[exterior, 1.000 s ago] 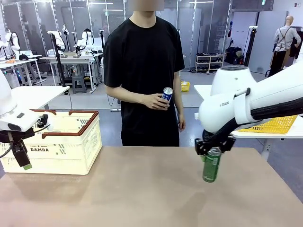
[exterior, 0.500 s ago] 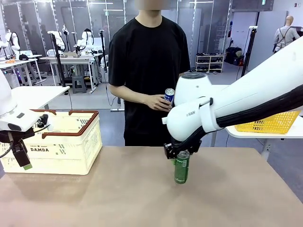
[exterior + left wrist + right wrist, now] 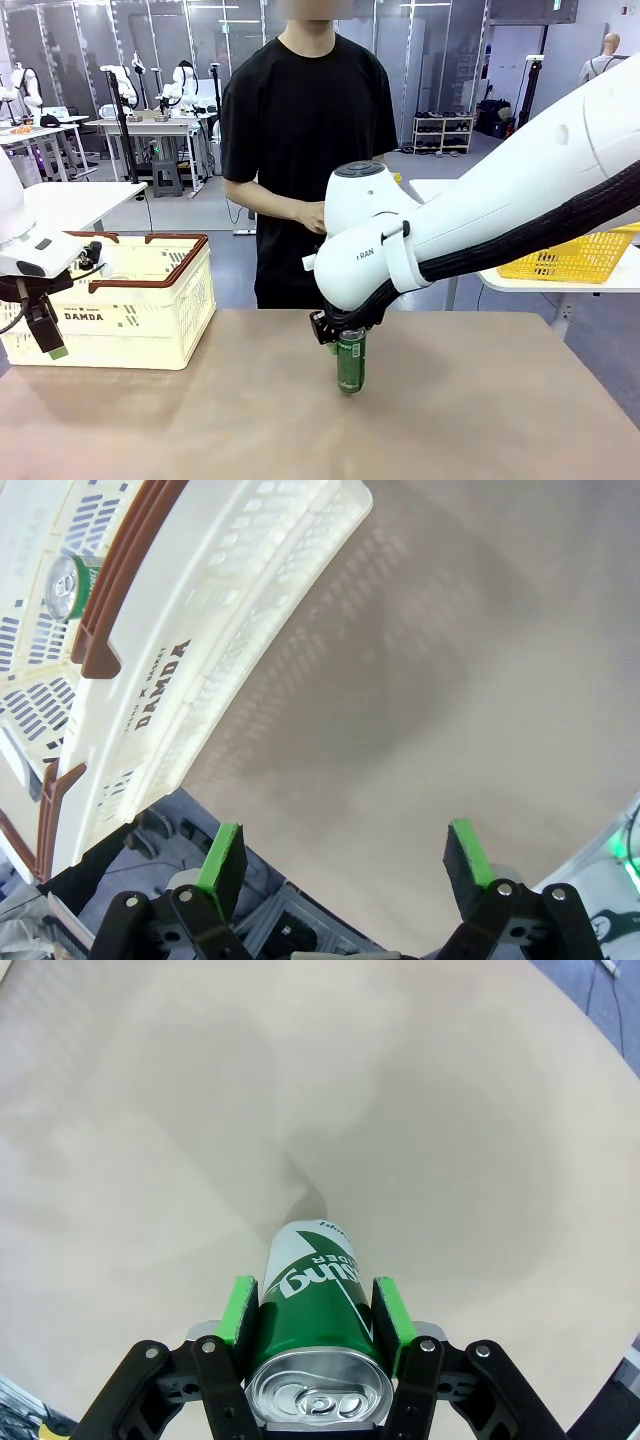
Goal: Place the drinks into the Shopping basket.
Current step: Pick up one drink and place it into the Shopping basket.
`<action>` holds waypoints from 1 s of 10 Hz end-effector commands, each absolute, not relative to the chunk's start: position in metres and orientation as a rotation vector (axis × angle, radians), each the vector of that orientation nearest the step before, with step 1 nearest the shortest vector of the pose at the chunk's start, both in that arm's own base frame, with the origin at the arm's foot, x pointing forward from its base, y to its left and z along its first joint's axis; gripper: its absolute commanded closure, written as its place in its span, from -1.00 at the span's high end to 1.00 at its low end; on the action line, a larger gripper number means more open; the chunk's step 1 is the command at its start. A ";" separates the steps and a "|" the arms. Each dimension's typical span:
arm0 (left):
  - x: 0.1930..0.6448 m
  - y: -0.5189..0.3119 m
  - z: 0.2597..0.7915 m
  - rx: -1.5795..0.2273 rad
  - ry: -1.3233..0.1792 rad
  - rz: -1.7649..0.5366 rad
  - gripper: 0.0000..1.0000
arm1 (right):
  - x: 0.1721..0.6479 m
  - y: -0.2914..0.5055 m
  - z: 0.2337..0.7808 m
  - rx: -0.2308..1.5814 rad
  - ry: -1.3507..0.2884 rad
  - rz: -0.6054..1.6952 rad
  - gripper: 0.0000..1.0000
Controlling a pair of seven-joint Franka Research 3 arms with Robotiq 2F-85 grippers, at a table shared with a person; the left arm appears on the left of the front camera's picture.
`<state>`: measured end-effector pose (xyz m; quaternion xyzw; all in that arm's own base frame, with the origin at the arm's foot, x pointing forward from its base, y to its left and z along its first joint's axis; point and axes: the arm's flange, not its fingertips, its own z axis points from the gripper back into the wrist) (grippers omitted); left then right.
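My right hand [image 3: 345,338], clamping the green can [image 3: 350,370], had swung left across the bench [image 3: 200,430]. Basket [image 3: 160,310] lay nearer; left hand [image 3: 345,845] gaped empty.

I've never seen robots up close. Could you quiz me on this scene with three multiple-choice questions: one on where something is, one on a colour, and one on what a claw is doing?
1. Where on the table does the Shopping basket stand?
A. In the middle
B. At the robot's left end
C. At the robot's right end

2. What colour is the can in the right claw?
A. Blue
B. Red
C. Green

3. How is the left claw?
A. Open, holding nothing
B. Shut on a can
C. Shut on a basket handle

Answers:
1 B: the front view shows it at picture left, which is the robot's left.
2 C: the can has a green body and a silver top.
3 A: its jaws stand wide apart over bare table.
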<state>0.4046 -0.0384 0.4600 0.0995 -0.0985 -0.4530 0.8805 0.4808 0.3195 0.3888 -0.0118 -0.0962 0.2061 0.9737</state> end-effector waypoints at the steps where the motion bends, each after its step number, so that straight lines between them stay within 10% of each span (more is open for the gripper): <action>1: 0.404 -0.040 0.461 0.210 -0.208 -0.929 1.00 | 0.486 0.330 0.387 -0.005 -0.201 0.430 -1.00; 8: 0.404 -0.040 0.461 0.210 -0.208 -0.929 1.00 | 0.485 0.337 0.375 -0.024 -0.185 0.468 -1.00; 9: 0.404 -0.040 0.461 0.210 -0.208 -0.929 1.00 | 0.485 0.337 0.376 -0.026 -0.184 0.469 0.48; 10: 0.404 -0.040 0.461 0.210 -0.208 -0.929 1.00 | 0.484 0.336 0.378 -0.022 -0.197 0.486 0.54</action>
